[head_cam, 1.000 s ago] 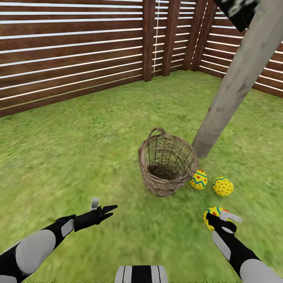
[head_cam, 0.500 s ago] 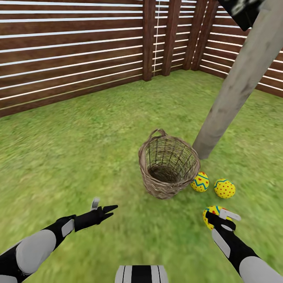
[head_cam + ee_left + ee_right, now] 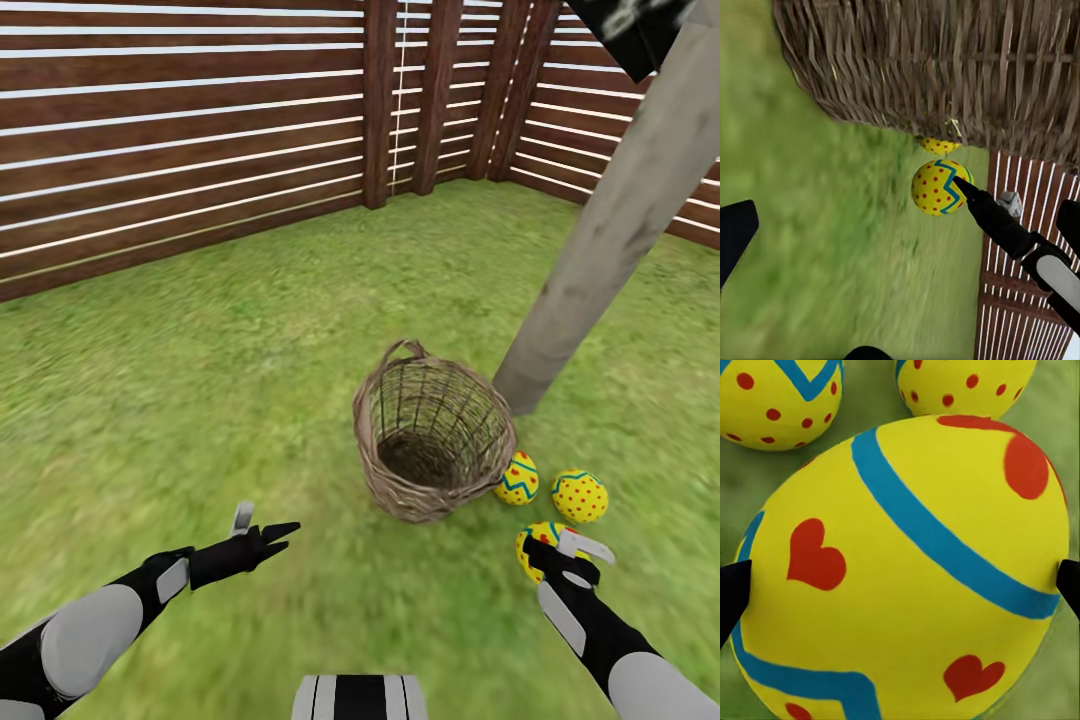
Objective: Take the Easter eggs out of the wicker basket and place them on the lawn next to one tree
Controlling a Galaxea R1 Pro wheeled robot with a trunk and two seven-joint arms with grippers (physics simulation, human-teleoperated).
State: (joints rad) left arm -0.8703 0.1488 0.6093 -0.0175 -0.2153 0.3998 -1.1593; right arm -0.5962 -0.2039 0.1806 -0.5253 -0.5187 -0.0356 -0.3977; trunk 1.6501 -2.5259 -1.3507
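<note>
The wicker basket (image 3: 435, 440) stands on the lawn (image 3: 200, 380) with nothing inside, close to the foot of the tree (image 3: 600, 230). Two Easter eggs lie on the grass to the right of the basket, in front of the trunk: one with a blue zigzag (image 3: 520, 478) and one with red dots (image 3: 579, 496). My right gripper (image 3: 560, 552) is shut on the third egg (image 3: 536, 545), just short of those two. In the right wrist view this egg (image 3: 907, 577) sits between the fingertips, with the other eggs (image 3: 772, 397) beyond it. My left gripper (image 3: 262, 528) is open and holds nothing, left of the basket (image 3: 945, 67).
A dark brown slatted fence (image 3: 180, 130) closes the garden behind and to the right, meeting at a corner (image 3: 420, 90). Open grass stretches to the left and in front of the basket. A dark crown fragment (image 3: 630, 25) shows at the top right.
The whole view has shifted a little, so the basket and the two lying eggs sit lower and nearer to my right gripper. Both grippers keep their state and place in view.
</note>
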